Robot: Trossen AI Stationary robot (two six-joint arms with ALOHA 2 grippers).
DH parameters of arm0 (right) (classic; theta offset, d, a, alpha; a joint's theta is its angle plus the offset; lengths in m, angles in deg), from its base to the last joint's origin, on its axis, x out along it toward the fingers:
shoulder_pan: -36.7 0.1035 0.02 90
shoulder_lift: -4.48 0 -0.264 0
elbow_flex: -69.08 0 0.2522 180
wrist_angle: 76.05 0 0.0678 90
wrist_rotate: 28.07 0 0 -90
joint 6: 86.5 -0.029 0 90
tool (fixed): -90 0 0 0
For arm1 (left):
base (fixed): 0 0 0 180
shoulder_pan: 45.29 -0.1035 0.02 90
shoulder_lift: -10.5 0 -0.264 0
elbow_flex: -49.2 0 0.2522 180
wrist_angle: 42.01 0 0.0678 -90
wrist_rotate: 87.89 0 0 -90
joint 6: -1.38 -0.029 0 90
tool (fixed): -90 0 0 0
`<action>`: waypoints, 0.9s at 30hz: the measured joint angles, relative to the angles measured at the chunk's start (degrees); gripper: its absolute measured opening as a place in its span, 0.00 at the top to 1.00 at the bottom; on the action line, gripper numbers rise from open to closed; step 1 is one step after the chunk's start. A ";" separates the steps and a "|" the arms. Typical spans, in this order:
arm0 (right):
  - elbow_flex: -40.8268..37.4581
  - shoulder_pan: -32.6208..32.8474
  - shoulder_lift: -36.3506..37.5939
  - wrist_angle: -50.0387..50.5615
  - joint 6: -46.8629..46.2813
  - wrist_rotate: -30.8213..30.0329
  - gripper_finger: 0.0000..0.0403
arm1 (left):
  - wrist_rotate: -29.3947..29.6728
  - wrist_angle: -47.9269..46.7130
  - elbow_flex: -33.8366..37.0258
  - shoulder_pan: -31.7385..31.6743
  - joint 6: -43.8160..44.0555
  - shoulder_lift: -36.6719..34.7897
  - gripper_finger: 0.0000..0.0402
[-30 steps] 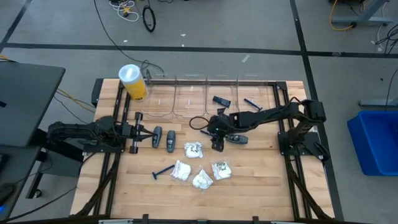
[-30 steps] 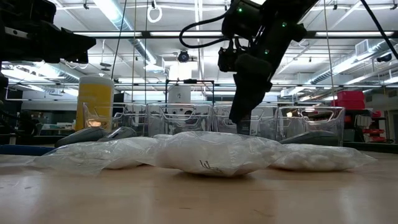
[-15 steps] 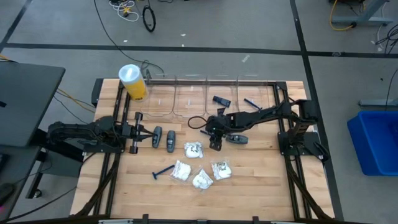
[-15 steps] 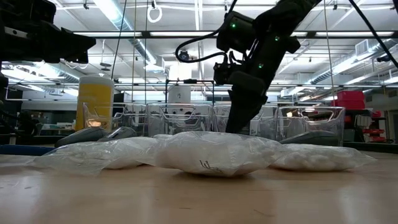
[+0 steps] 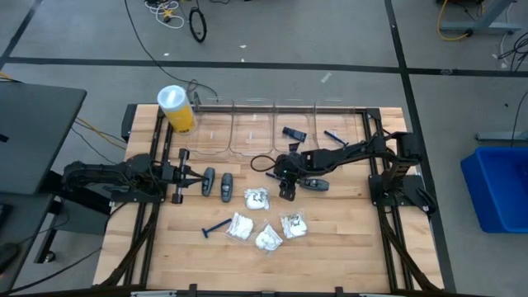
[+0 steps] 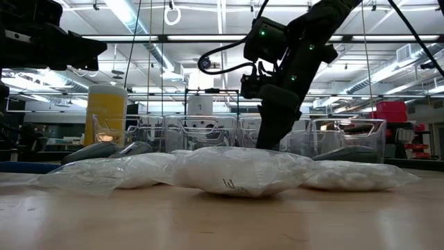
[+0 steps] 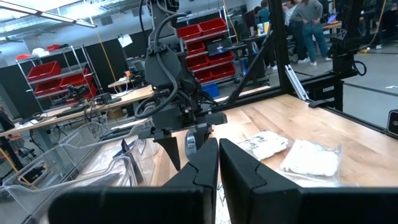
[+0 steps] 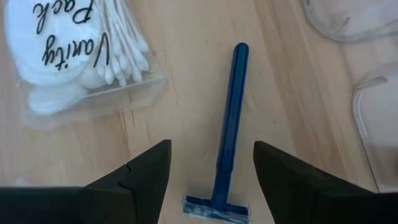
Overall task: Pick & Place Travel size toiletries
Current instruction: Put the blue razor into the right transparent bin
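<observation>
Right under my right wrist, flat on the tabletop (image 5: pixel 330 239), is a blue razor (image 8: pixel 227 143), handle running away from me and the head nearest my fingers (image 8: pixel 292 177). My right fingers (image 5: pixel 285 192) are spread wide with nothing in them, one either side of that handle, not touching it yet as far as I can see. Just beside the razor there's a clear packet marked "Vanity Pack" (image 8: pixel 68 59) with cotton swabs and pads inside, and on the razor's other side the edge of a clear bin (image 8: pixel 348 18).

My take on handling: this razor looks like light, stiff plastic, thin and probably a bit slick, and it lies so low on the wood that my tips will have to come right down to the surface. I'd pinch across the handle around its middle, away from the head, since the head is wider and likely to twist in the grip. The packet next to it looks soft and crinkly, so I'd rather not snag its corner.

My left fingers (image 7: pixel 217 163) are pressed together, empty, parked well away from the razor, near two dark grey oval pieces (image 5: pixel 216 183).
</observation>
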 joint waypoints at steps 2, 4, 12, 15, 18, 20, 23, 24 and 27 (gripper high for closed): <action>-0.32 0.02 0.00 0.00 0.02 -0.04 0.41 | 0.04 -0.01 0.00 0.01 -0.02 -0.01 0.94; -0.38 0.24 0.00 0.11 0.39 -0.20 0.42 | 0.04 0.00 0.00 0.00 -0.02 0.00 0.94; -0.36 1.40 1.01 0.18 1.57 -3.54 0.44 | 0.04 0.01 0.00 0.01 -0.02 -0.01 0.94; -0.36 1.66 2.49 0.42 1.56 -3.60 0.43 | 0.04 0.01 0.00 0.00 -0.02 0.00 0.94; -0.29 2.65 4.47 0.68 2.06 -4.95 0.41 | 0.04 0.01 0.00 -0.01 -0.02 0.00 0.94; -0.29 3.90 5.95 0.68 2.46 -6.07 0.41 | 0.04 -0.03 0.00 -0.01 -0.02 0.00 0.94; -0.27 6.18 7.59 0.93 2.61 -7.00 0.40 | 0.04 -0.01 0.00 0.01 -0.01 -0.01 0.94; -0.27 6.92 8.08 1.04 2.60 -6.94 0.40 | 0.04 -0.01 0.00 -0.01 -0.01 0.00 0.94; -1.00 8.95 9.03 -0.10 2.11 -6.97 0.40 | -0.09 0.00 0.00 0.01 -0.02 0.00 0.94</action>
